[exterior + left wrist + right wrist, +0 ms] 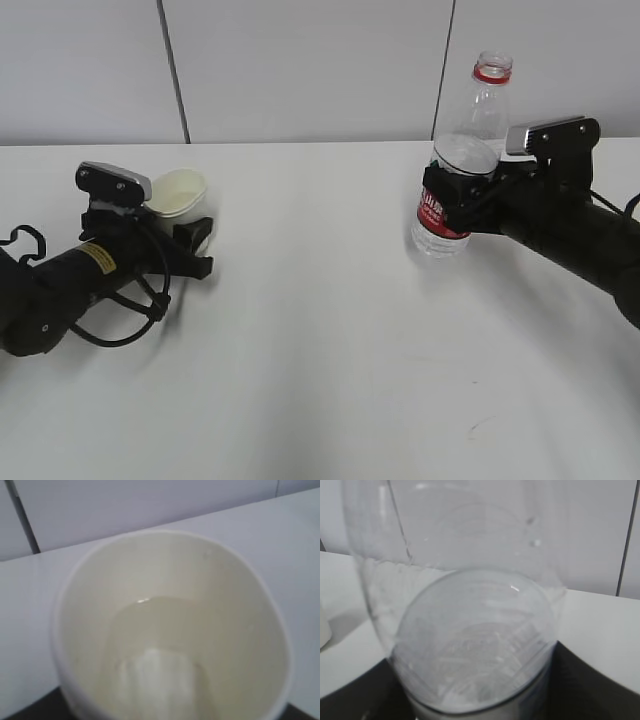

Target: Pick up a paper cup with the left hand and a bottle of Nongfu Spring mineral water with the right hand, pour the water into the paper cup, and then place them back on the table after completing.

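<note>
The white paper cup (180, 190) stands in my left gripper (192, 240), the arm with the yellow sticker, low at the left of the table (320, 350). The gripper is shut on it. In the left wrist view the cup (170, 630) fills the frame, squeezed slightly oval, with a little clear water (160, 645) at its bottom. My right gripper (455, 197) is shut on the uncapped water bottle (470, 130), at its red label. The bottle is upright with its base at or just above the table. In the right wrist view the bottle (470, 645) fills the frame between dark fingers (592, 685).
White wall panels (300, 60) rise behind the table's far edge. White tabletop lies between the two arms and in front of them. Loose black cables (120, 320) hang by the left arm.
</note>
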Tool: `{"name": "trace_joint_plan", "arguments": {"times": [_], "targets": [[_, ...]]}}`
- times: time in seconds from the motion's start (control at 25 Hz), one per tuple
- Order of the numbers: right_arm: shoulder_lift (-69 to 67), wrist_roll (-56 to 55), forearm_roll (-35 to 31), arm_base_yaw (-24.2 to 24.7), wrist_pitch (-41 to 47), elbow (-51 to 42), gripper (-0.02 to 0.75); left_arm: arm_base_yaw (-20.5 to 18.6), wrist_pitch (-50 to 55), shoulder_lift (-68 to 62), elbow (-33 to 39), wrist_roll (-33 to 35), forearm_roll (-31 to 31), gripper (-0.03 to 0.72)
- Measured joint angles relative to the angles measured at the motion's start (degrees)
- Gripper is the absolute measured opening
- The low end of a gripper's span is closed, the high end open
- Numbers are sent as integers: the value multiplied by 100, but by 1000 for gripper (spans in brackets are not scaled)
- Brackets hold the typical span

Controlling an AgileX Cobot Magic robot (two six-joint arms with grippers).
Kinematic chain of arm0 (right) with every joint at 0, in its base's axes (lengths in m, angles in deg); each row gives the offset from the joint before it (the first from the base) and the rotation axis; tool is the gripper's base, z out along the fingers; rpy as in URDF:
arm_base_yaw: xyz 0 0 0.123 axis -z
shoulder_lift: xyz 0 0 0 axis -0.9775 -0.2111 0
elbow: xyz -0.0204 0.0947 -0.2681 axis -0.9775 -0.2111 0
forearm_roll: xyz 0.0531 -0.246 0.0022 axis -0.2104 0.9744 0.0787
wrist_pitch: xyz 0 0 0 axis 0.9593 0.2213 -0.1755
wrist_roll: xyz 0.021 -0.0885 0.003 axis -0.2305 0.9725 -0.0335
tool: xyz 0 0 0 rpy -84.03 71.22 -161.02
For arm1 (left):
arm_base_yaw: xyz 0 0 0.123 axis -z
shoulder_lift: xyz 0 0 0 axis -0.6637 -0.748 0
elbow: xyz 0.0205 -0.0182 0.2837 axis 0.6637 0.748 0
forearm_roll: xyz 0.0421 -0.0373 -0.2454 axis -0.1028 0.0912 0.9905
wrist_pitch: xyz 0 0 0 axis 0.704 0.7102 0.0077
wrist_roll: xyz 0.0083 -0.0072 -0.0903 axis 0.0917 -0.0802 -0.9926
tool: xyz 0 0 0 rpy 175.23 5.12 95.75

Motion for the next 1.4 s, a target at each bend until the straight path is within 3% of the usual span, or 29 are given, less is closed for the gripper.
{"name": "trace_joint_plan", "arguments": {"times": [0.8,0.92,1.08,1.4], "targets": [[0,-9,0,0,0,0,461,-2,-34,-220,-191,0,206,373],[0,-9,0,0,0,0,461,-2,-39,-226,-193,0,231,431],[0,-9,0,0,0,0,461,-2,-40,-232,-193,0,488,564],[0,-9,0,0,0,0,461,-2,-65,96,214,0,620,597]]}}
